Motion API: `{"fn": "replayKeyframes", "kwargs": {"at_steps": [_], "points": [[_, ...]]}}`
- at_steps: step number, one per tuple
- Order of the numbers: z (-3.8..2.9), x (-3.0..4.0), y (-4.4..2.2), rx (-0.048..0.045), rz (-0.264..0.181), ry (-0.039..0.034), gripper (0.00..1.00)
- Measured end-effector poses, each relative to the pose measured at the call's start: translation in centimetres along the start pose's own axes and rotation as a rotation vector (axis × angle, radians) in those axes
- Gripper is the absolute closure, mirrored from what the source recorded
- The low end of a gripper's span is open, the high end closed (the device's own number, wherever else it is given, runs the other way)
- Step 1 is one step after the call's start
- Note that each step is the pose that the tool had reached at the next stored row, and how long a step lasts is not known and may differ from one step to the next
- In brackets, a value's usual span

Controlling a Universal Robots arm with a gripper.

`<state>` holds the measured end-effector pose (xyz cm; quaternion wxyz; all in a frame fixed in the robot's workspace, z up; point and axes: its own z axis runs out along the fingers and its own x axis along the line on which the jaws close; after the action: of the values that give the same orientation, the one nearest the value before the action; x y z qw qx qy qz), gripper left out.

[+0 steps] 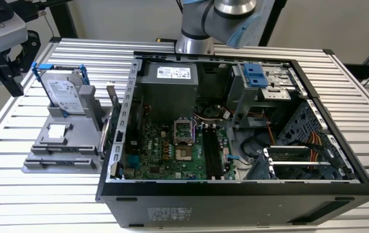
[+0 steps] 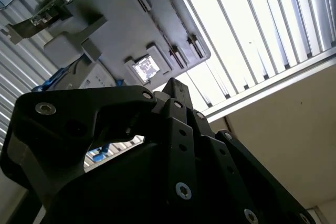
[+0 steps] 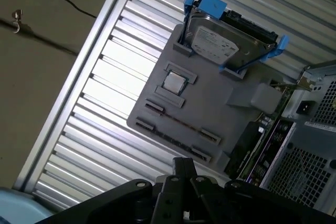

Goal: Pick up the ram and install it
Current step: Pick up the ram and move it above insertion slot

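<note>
Exterior view: the gripper (image 1: 2,73) hangs near the grey holder (image 1: 61,145); whether it is spread or pressed together I can't tell. The ram (image 1: 209,153), seemingly seated in the motherboard (image 1: 165,150), lies well apart from it.

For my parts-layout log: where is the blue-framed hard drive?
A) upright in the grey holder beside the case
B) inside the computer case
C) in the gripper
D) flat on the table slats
A: the hard drive stands upright in the grey holder, which sits on the exterior view's left of the open computer case.
</note>
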<state>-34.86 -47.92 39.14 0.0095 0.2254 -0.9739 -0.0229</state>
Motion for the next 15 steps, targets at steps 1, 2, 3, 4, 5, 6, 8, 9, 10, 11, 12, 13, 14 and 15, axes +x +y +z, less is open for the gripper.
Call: {"fn": "replayKeyframes", "kwargs": {"at_steps": [1, 2, 3, 4, 5, 6, 8, 9, 10, 11, 12, 13, 14, 15], "points": [[0.00, 0.00, 0.00, 0.0000, -0.001, 0.0000, 1.00], [0.00, 0.00, 0.00, 0.0000, -0.002, 0.0001, 1.00], [0.00, 0.00, 0.00, 0.0000, -0.004, 0.0001, 1.00], [0.00, 0.00, 0.00, 0.0000, -0.006, 0.0003, 1.00], [0.00, 0.00, 0.00, 0.0001, -0.008, 0.0003, 1.00], [0.00, 0.00, 0.00, 0.0001, -0.010, 0.0004, 1.00], [0.00, 0.00, 0.00, 0.0001, -0.015, 0.0007, 1.00], [0.00, 0.00, 0.00, 0.0001, -0.017, 0.0008, 1.00], [0.00, 0.00, 0.00, 0.0002, -0.020, 0.0010, 1.00], [0.00, 0.00, 0.00, 0.0002, -0.023, 0.0011, 1.00], [0.00, 0.00, 0.00, 0.0002, -0.027, 0.0012, 1.00], [0.00, 0.00, 0.00, 0.0002, -0.030, 0.0014, 1.00], [0.00, 0.00, 0.00, 0.0003, -0.034, 0.0016, 1.00], [0.00, 0.00, 0.00, 0.0003, -0.038, 0.0018, 1.00]]}}
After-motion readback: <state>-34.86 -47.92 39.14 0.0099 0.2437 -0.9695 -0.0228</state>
